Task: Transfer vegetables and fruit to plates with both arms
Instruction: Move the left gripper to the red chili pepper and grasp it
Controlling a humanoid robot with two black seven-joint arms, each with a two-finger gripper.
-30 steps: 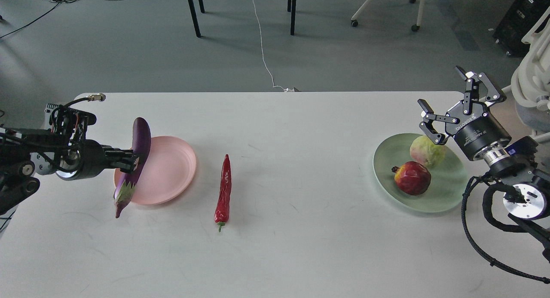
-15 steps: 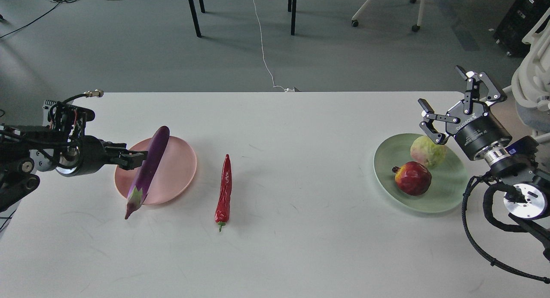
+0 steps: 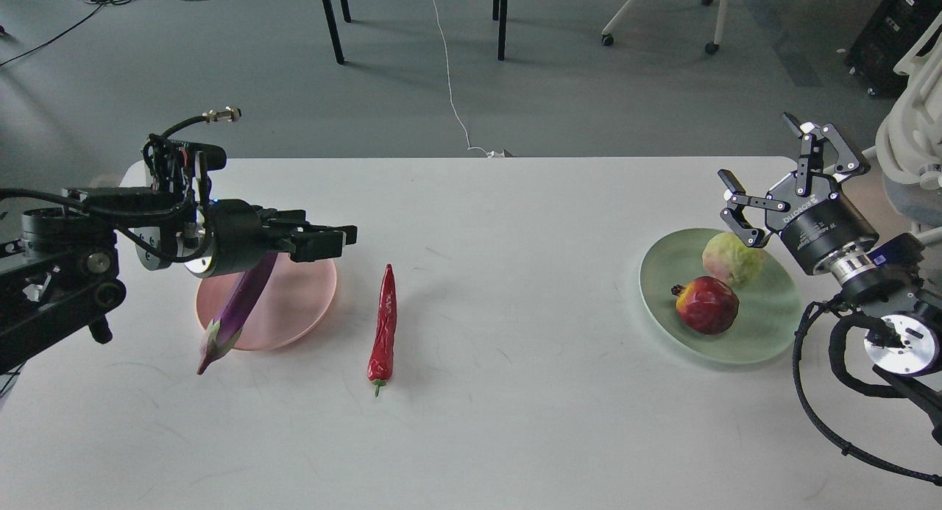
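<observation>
eggplant (image 3: 237,309) lies across the pink plate (image 3: 305,302), stem end overhanging its near rim. left gripper (image 3: 324,243) hovers above, jaw state unclear. chili (image 3: 383,326) lies on open table (image 3: 500,422). right gripper (image 3: 765,175) jaws apart over the green plate's (image 3: 662,274) far edge.

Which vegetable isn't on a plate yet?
The red chili pepper: it lies alone on the table, while the eggplant rests across the pink plate.

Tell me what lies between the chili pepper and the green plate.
Head view: only bare white table between the chili pepper and the green plate.
</observation>
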